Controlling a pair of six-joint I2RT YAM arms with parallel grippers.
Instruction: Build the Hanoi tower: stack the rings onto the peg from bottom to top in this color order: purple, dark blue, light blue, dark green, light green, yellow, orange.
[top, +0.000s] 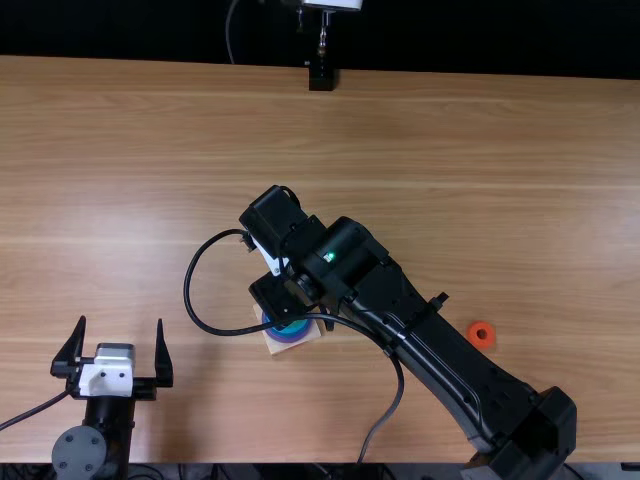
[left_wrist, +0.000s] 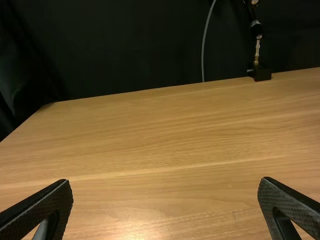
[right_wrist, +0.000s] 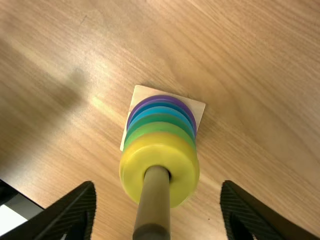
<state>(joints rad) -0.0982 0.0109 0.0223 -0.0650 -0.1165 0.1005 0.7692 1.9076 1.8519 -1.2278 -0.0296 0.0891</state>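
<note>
The right gripper (top: 283, 298) hovers over the stacked tower near the middle of the wooden surface (top: 150, 200), its two fingers spread wide and gripping nothing, the peg (right_wrist: 156, 200) showing between them in the right wrist view. On the peg, above a square wooden base (right_wrist: 197, 110), sit the purple ring (right_wrist: 161, 97), dark blue ring (right_wrist: 161, 104), light blue ring (right_wrist: 161, 110), dark green ring (right_wrist: 160, 118), light green ring (right_wrist: 160, 128) and, topmost, the yellow ring (right_wrist: 160, 152). The orange ring (top: 481, 334) lies flat on the surface, to the right of the tower in the top view. At near left, the left gripper (top: 120, 325) stands wide open and empty.
</note>
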